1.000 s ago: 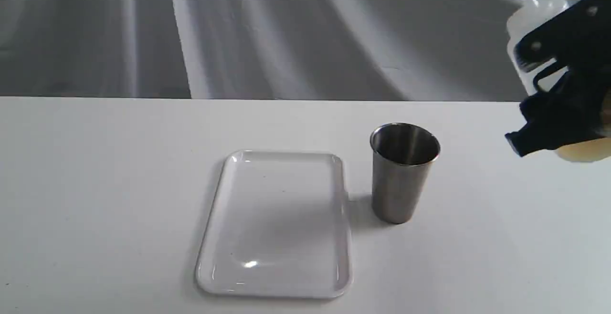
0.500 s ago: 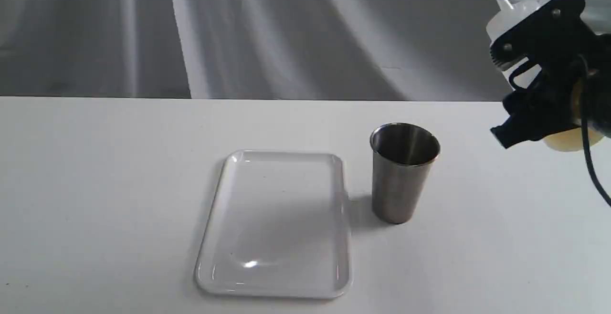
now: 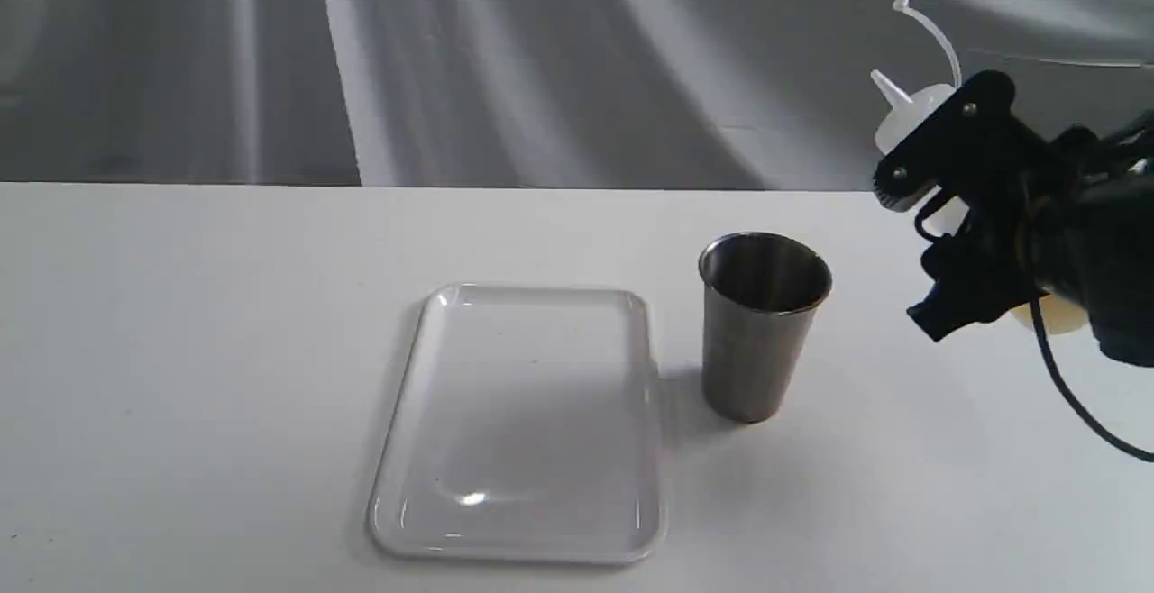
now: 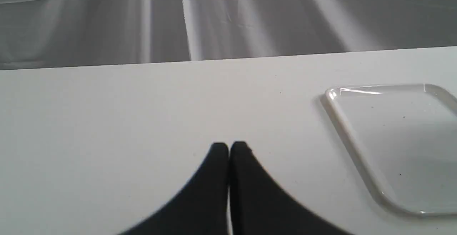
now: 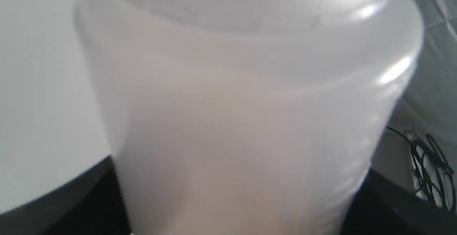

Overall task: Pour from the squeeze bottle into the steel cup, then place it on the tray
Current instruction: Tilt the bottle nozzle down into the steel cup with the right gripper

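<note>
The steel cup (image 3: 764, 324) stands upright on the white table, just right of the tray (image 3: 523, 422). To the cup's right, my right gripper (image 3: 947, 214) is shut on the squeeze bottle (image 3: 906, 115), held in the air and tilted with its nozzle toward the cup's side. The bottle's translucent body (image 5: 242, 103) fills the right wrist view; amber liquid shows at its base. Its cap strap curls above the nozzle. In the left wrist view my left gripper (image 4: 229, 148) is shut on nothing, over bare table left of the tray (image 4: 360, 142).
A grey draped cloth hangs behind the table's far edge (image 3: 451, 186). A black cable (image 3: 1073, 404) trails from the right arm. Nothing lies in the tray.
The right gripper has carried the bottle down and to the left, closer to the cup, and tilted it further. Cup and tray have not moved.
</note>
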Controlling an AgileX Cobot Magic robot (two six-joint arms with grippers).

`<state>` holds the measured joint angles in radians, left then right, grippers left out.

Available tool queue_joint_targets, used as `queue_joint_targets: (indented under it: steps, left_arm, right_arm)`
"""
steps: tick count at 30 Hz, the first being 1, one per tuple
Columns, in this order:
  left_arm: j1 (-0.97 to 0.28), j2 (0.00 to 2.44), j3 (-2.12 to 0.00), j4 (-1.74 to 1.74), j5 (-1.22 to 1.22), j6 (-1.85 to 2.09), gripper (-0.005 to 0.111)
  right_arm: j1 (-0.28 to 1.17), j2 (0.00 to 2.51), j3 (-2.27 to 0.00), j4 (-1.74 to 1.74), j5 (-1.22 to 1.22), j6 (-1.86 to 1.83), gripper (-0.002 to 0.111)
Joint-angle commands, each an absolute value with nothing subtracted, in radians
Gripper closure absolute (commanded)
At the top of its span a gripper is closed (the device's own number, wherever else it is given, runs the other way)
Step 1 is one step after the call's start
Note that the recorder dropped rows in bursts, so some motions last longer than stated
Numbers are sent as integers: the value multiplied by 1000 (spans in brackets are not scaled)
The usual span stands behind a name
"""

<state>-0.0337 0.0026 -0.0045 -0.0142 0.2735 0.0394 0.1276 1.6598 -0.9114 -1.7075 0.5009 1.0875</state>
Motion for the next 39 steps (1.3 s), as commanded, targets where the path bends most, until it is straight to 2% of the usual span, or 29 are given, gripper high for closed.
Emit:
queue_joint_targets:
  steps: [1, 6, 27, 39]
  left_arm:
    - [-39, 0, 0, -15, 266, 34, 107]
    - [-39, 0, 0, -15, 266, 34, 107]
    - [-39, 0, 0, -15, 266, 35, 107]
    - [-39, 0, 0, -15, 266, 37, 107]
  right_arm:
    - [127, 1656, -921, -1744, 570, 1092, 108]
    - [127, 1668, -921, -1744, 648, 1036, 108]
    - [133, 1718, -980, -1744, 671, 565, 108]
    - [200, 1791, -1037, -1744, 787, 392, 108]
